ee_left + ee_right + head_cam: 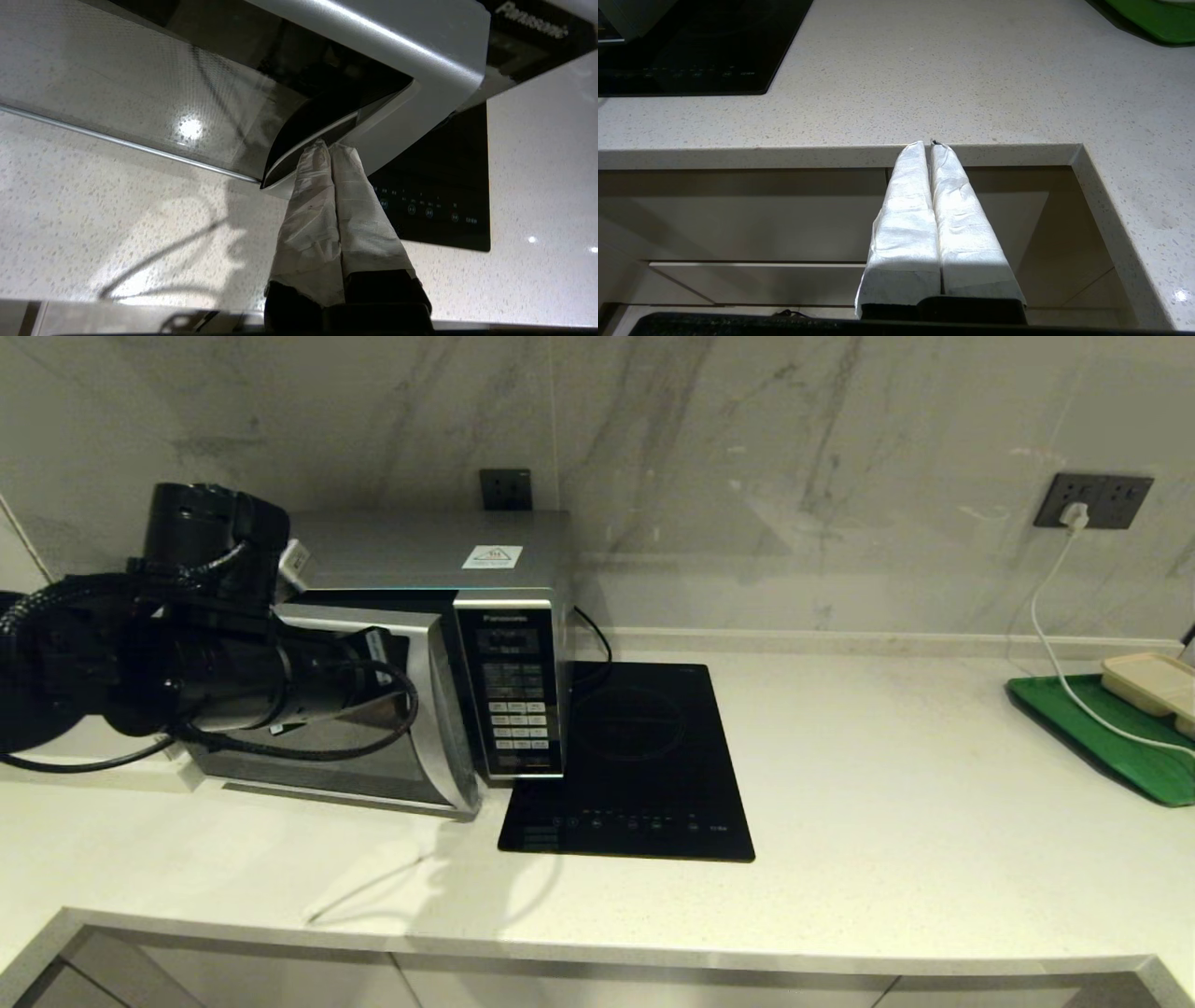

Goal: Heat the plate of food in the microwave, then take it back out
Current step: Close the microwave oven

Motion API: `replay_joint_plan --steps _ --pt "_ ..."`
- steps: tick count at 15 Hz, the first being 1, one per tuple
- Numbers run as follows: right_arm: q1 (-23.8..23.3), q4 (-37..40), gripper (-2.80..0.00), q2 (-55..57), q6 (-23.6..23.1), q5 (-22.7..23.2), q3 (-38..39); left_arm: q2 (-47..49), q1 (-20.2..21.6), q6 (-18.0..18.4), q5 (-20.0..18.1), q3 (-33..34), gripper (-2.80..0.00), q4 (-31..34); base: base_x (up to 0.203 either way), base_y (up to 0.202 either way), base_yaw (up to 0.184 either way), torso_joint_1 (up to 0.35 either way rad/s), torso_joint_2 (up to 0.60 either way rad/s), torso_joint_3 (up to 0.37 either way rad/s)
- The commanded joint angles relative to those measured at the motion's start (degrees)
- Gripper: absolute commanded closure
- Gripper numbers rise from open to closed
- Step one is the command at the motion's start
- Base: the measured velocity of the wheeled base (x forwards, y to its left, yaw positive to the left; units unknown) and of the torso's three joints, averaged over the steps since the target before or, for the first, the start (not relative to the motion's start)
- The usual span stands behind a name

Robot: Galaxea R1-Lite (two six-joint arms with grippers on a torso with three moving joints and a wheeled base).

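Note:
The silver Panasonic microwave point(425, 555) stands at the back left of the counter. Its dark glass door point(431, 709) hangs slightly ajar, the free edge standing out in front of the keypad point(516, 705). My left arm point(215, 672) reaches across the door. In the left wrist view my left gripper point(329, 147) is shut, its taped fingertips point(312, 158) touching the door's free edge point(322, 128) with nothing between them. My right gripper point(930, 143) is shut and empty, parked low before the counter's front edge point(831, 156). The plate of food is out of view.
A flat black induction hob point(635, 756) lies right beside the microwave. At the far right a green board point(1092, 728) carries a beige compartment tray point(1153, 679), and a white cable point(1050, 635) runs to a wall socket point(1092, 501).

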Motion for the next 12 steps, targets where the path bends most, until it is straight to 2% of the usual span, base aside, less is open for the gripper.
replay_joint_plan --steps 1,5,12 --pt "0.09 0.05 0.00 0.05 0.07 0.00 0.00 2.55 -0.03 -0.08 0.15 0.17 0.00 -2.56 0.000 0.000 0.000 0.000 0.00 0.000" --pt "0.00 0.05 0.00 0.05 0.07 0.00 0.00 5.22 -0.83 0.01 2.45 0.50 0.00 -7.78 0.000 0.000 0.000 0.000 0.00 0.000" --pt "0.00 0.05 0.00 0.05 0.07 0.00 0.00 6.98 -1.87 0.65 3.33 0.55 0.00 -12.31 0.000 0.000 0.000 0.000 0.00 0.000"
